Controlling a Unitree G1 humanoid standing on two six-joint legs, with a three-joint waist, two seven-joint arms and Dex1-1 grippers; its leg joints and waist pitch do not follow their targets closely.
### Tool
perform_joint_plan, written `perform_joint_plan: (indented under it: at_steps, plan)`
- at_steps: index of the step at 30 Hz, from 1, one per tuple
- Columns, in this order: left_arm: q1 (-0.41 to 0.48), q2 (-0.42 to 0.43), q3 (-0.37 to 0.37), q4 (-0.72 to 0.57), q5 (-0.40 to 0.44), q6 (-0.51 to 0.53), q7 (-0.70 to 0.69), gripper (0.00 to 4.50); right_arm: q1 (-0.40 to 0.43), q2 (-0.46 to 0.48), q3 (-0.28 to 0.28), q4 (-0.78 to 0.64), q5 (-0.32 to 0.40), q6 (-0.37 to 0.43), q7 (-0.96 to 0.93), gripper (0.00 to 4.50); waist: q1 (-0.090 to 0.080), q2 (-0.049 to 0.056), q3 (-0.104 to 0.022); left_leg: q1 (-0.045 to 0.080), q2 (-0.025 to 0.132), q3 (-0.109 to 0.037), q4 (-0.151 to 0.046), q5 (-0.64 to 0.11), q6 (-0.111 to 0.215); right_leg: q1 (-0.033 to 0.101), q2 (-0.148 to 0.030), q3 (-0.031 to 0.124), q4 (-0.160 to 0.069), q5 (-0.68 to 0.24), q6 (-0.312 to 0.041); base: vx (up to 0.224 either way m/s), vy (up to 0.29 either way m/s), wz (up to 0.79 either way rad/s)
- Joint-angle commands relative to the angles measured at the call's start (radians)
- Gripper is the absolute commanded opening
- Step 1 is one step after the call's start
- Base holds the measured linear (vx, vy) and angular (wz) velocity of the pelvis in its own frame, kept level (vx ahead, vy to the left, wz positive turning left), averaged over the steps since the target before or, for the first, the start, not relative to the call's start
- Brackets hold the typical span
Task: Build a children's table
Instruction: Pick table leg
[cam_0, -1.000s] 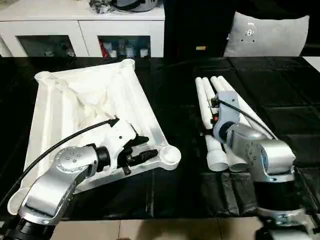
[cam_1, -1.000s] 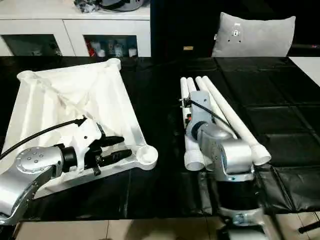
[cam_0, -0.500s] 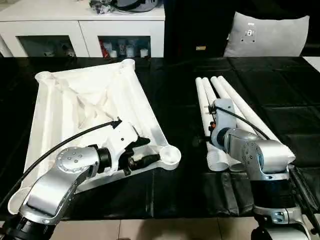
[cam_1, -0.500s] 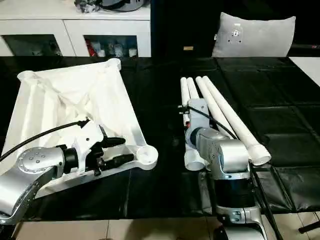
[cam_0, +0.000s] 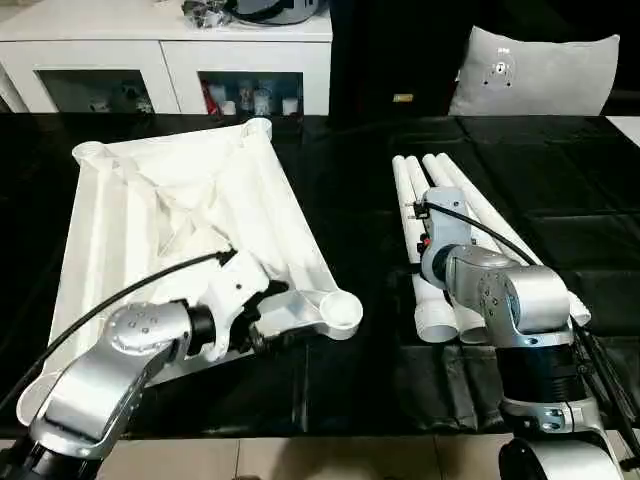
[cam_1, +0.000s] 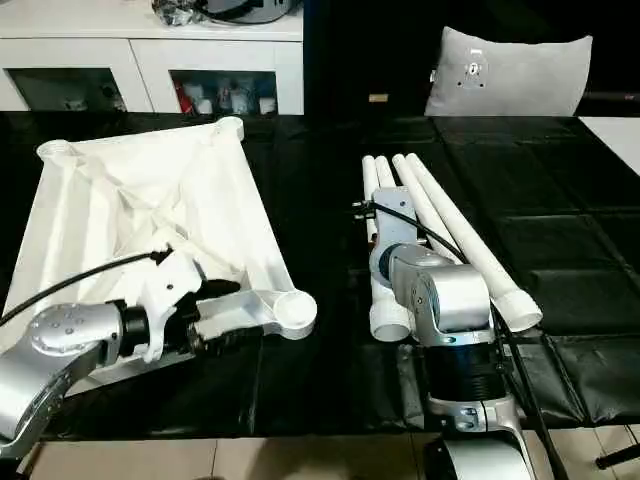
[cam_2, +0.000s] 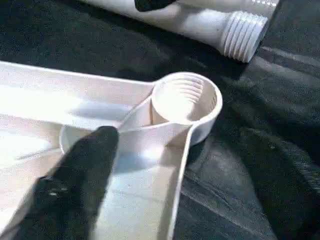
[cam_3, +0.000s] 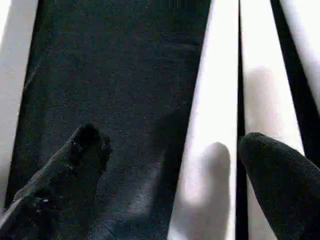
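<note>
Bracing the upturned top (cam_0: 180, 215), your left pincer (cam_0: 262, 318) grips its rim; right pincer (cam_3: 170, 165) straddles, fingers apart, a leg (cam_3: 217, 100).

Both forearms are silver, rounded metal with small screws at the joints. The left gripper (cam_1: 215, 312) has a white housing, black fingers (cam_2: 82, 170) and a black cable.

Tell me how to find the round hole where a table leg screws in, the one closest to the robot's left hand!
Look at the big white table top lying upside down on the black mat, left of the four white legs. Follow its edge to the corner beside the left gripper. That corner socket is a round cup with screw ridges inside, and it is the socket nearest the legs' threaded ends.
</note>
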Motion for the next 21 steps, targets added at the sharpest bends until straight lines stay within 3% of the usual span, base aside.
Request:
perform_joint_plan:
  at_steps: [1, 11, 15, 21]
  plan:
    - [-0.006, 0.012, 0.007, -0.020, -0.002, 0.004, -0.002, 4.45, 0.005, 0.000, -0.013, 0.002, -0.006, 0.014, -0.006, 4.50, 0.006, -0.002, -0.065, -0.010, 0.055, -0.003, -0.069, 0.049, -0.013, 0.063, -0.072, 0.044, -0.055, 0.024, -0.205, 0.000, 0.000, 0.00]
    - [-0.022, 0.022, 0.000, -0.010, -0.004, 0.007, -0.012, 4.45, 0.020, 0.026, -0.018, -0.001, -0.015, 0.017, -0.033, 4.50, 0.005, 0.003, -0.066, -0.010, 0.054, -0.004, -0.069, 0.050, -0.022, 0.063, -0.071, 0.043, -0.053, 0.040, -0.203, 0.000, 0.000, 0.00]
    - [-0.032, 0.021, -0.003, -0.005, -0.001, 0.004, -0.007, 4.45, 0.025, 0.030, -0.024, 0.001, -0.007, 0.030, -0.026, 4.50, 0.005, -0.009, -0.066, -0.010, 0.055, -0.003, -0.070, 0.050, -0.019, 0.065, -0.070, 0.043, -0.054, 0.036, -0.201, 0.000, 0.000, 0.00]
    - [-0.033, 0.016, -0.006, -0.004, 0.001, 0.002, -0.001, 4.45, 0.032, 0.038, -0.030, 0.016, -0.017, 0.033, -0.035, 4.50, 0.007, -0.003, -0.066, -0.009, 0.055, -0.003, -0.070, 0.045, -0.025, 0.063, -0.071, 0.043, -0.054, 0.030, -0.196, 0.000, 0.000, 0.00]
